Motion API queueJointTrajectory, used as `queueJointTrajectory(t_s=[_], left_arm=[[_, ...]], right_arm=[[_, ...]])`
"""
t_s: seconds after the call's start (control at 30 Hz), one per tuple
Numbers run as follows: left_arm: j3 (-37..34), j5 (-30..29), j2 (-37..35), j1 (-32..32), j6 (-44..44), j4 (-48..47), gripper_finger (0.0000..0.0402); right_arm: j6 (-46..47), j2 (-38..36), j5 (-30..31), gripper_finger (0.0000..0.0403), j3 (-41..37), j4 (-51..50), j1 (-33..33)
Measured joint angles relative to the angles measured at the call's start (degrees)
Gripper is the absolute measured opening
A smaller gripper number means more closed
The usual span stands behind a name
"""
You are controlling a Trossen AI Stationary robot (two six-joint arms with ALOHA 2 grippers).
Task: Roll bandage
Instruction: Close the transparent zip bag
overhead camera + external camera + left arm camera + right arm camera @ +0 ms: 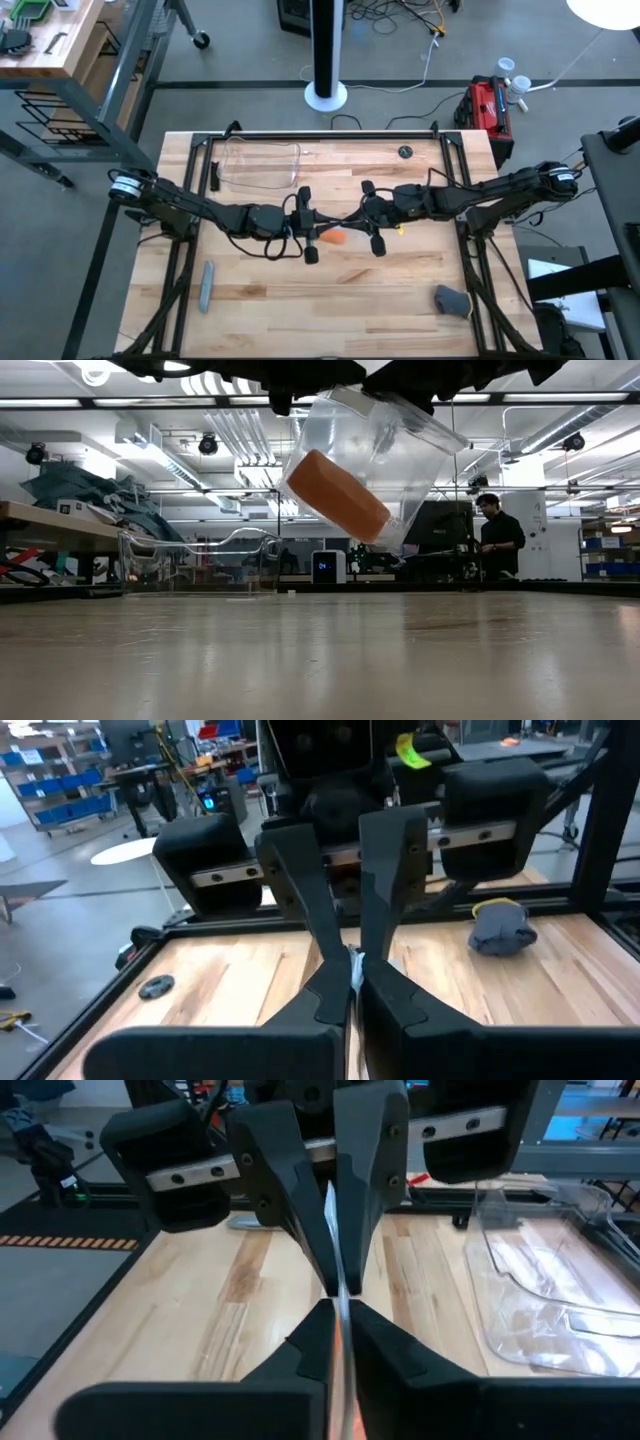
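Both arms meet over the middle of the tabletop. The left tool and right tool face each other tip to tip, each closed on the clear wrap, likely to pull it apart. The bandage, a stubby orange roll, hangs inside the wrap, clear of the wood. Its long axis tilts, the far-right end lower.
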Motion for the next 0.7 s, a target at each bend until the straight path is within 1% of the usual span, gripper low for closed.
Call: queueJointTrajectory(t_s=[0.2, 0.33, 0.4, 0.43, 0.53, 0.57, 0.7], left_arm=[[0.0, 2.12, 0.0, -0.02, 1.19, -0.51, 0.0], [0.0, 2.5, 0.0, -0.02, 1.47, -0.88, 0.0], [0.0, 2.51, 0.0, -0.02, 1.43, -1.57, 0.0], [0.0, 2.51, 0.0, -0.02, 1.39, -1.92, 0.0], [0.0, 2.5, 0.0, -0.02, 1.36, -2.17, 0.0], [0.0, 2.49, 0.0, -0.02, 1.34, -2.17, 0.0], [0.0, 2.54, 0.0, -0.13, 1.34, -2.23, 0.0]], right_arm=[[1.24, 0.0, -0.02, 0.0071, 0.0, -3.11, -0.22], [-0.06, 0.04, -0.07, 0.0084, 0.0, -3.01, -0.25], [-0.04, 0.04, -0.07, 0.0078, 0.0, -3.02, -0.25], [-0.11, 0.04, -0.09, 0.0068, 0.0, -3.0, -0.25], [-1.04, 0.04, -0.66, 0.0018, 0.0, -3.0, -0.25], [-1.36, 0.04, -0.87, 0.001, 0.0, -3.06, -0.25], [0.04, 0.02, -1.95, 0.0022, 0.0, -3.18, -0.25]])
